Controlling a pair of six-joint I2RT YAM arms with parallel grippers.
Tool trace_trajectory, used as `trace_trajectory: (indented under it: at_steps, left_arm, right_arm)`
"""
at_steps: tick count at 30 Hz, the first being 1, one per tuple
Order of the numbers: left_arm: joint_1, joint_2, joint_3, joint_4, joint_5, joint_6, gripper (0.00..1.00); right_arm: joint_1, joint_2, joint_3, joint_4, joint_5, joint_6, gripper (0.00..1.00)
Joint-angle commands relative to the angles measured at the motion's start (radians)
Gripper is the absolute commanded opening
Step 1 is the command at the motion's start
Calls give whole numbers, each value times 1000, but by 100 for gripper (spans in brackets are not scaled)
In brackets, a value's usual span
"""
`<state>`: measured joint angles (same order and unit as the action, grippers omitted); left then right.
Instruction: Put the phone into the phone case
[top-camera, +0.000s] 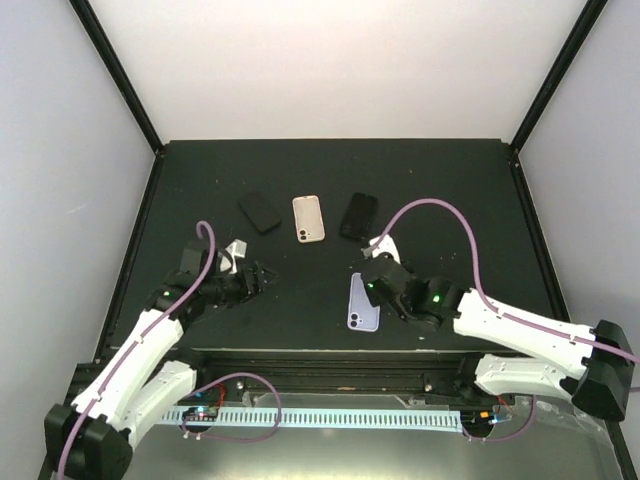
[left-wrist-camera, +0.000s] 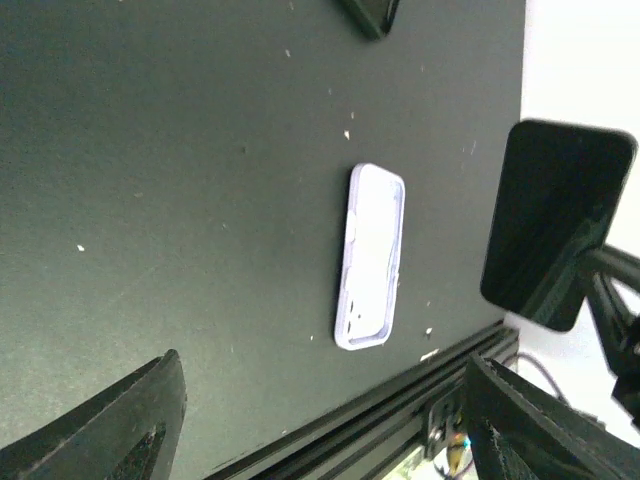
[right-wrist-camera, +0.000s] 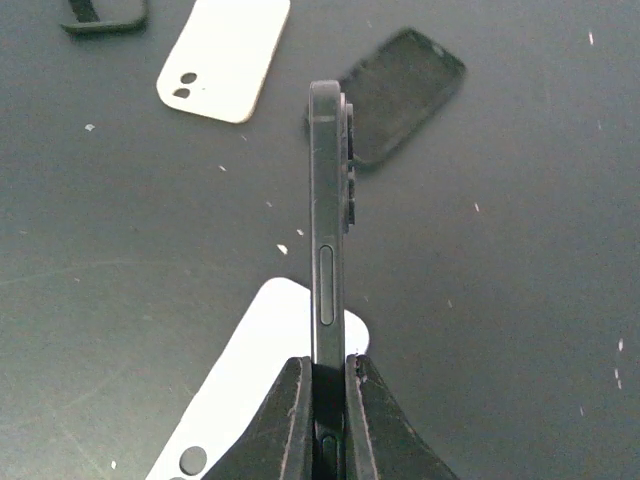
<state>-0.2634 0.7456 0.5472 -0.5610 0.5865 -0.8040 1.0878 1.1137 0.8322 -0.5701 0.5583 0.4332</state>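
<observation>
Black and slim, the slab-shaped smartphone (right-wrist-camera: 327, 230) stood on edge at the centre of the right wrist view, its lower end pinched tight by the right gripper (right-wrist-camera: 328, 378). Below it, at lower centre of the overhead view, the lavender plastic phone case (top-camera: 362, 303) lay flat on the black table (top-camera: 450, 190), while the left gripper (top-camera: 256, 277), at centre left, gaped wide and empty.

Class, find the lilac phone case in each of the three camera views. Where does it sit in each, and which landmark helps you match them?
Top external: lilac phone case, just below centre, slightly right.
Left wrist: centre, slightly right.
Right wrist: bottom, left of centre, partly hidden by the right gripper.
Landmark: the black phone in that gripper, also right of the case in the left wrist view.
</observation>
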Motion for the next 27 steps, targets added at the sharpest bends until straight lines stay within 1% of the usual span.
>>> trace_trajectory:
  at_steps: [1, 5, 8, 13, 17, 21, 24, 27]
  left_arm:
    - [-92, 72, 20, 99, 0, 106, 77]
    - [-190, 146, 17, 171, -23, 78, 77]
    - [-219, 188, 25, 186, -24, 78, 76]
    - [-243, 233, 22, 202, -10, 92, 75]
    - [-250, 242, 4, 202, -12, 85, 75]
    - [-249, 234, 0, 180, -22, 97, 77]
    - [-250, 240, 24, 126, -59, 121, 79]
    - [-249, 242, 30, 107, -74, 120, 80]
  right_arm:
    - [-77, -63, -55, -92, -60, 134, 1]
    - [-164, -87, -111, -93, -97, 144, 1]
    - [-177, -96, -125, -127, -133, 178, 1]
    - [-178, -94, -82, -246, -220, 274, 1]
    - [-178, -72, -53, -329, -289, 319, 1]
    - [-178, -56, -39, -367, -362, 309, 1]
    - [-178, -58, -51, -378, -390, 314, 1]
    - [-177, -58, -65, -378, -410, 315, 1]
